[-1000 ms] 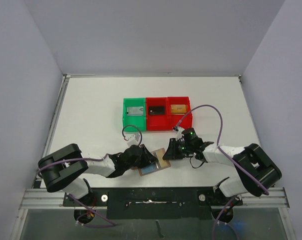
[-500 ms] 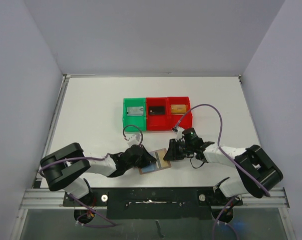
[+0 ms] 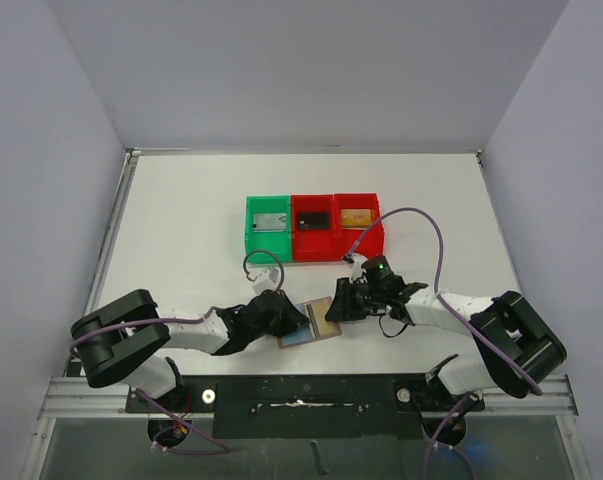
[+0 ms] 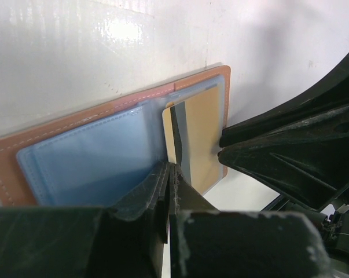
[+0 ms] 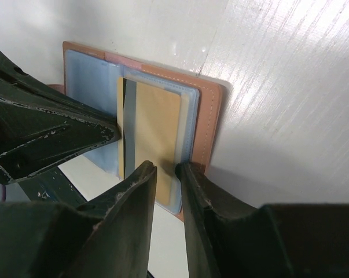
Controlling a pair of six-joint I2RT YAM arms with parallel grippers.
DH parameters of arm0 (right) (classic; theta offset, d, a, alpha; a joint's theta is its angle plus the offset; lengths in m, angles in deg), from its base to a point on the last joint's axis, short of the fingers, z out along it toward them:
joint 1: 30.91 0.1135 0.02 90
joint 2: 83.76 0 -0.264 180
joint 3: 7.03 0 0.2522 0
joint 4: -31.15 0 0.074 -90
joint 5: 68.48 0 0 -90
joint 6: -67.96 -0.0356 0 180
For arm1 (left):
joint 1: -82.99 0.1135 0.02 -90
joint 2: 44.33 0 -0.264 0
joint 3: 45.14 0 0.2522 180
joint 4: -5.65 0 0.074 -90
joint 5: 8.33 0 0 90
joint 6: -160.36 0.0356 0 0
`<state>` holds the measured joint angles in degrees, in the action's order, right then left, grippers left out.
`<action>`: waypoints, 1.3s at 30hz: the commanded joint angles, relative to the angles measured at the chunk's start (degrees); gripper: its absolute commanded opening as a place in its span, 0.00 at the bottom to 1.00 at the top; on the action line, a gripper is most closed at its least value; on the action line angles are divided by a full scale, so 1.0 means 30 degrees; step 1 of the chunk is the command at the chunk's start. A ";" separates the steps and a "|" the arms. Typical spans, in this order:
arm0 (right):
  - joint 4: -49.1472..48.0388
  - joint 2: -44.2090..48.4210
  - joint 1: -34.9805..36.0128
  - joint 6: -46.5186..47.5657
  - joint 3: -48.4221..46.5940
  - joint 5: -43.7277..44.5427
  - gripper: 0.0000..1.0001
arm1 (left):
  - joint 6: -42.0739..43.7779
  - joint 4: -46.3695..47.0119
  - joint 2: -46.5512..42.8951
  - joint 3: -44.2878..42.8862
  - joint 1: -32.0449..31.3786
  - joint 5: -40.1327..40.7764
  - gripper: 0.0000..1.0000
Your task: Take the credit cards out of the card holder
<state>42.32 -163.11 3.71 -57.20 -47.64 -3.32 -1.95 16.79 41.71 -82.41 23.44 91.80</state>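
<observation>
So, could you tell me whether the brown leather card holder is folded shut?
No, the flat brown leather card holder lies opened out, its light-blue lining facing up with a tan card tucked inside.

The left hand (image 4: pixel 169 179) hides part of the card holder's (image 4: pixel 76 156) left half, seemingly its fold too.

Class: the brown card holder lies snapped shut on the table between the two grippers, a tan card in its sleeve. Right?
No: the card holder lies open, not shut, its light-blue lining showing in the left wrist view. The rest holds: it is on the table between the left gripper and right gripper, the tan card in its sleeve.
</observation>
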 commanded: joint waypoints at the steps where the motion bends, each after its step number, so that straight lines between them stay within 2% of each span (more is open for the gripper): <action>1: 0.1801 0.0178 0.0168 0.0090 0.0044 0.1173 0.27 | 0.0578 -0.1539 -0.0922 -0.0194 -0.0102 0.0780 0.00; 16: 0.2016 0.0909 0.0161 -0.0135 -0.0300 0.0974 0.27 | 0.0711 -0.2233 -0.1165 -0.0519 -0.0101 0.0796 0.00; 23: 0.3583 0.2158 0.0167 0.0369 -0.1730 0.1458 0.31 | 0.0755 -0.1992 -0.0961 -0.0634 -0.0131 0.0600 0.14; 28: 0.2685 0.2139 0.0251 -0.0080 -0.1893 0.0228 0.32 | 0.0648 -0.1989 -0.1238 -0.0489 -0.0131 0.0774 0.23; 39: 0.0396 0.0160 0.0672 -0.0643 -0.1773 -0.1337 0.32 | 0.0098 -0.1103 -0.1405 0.0186 -0.0131 0.0872 0.28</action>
<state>48.05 -161.01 5.08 -58.46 -51.60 -4.53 -1.28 12.12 38.50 -82.72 23.13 93.07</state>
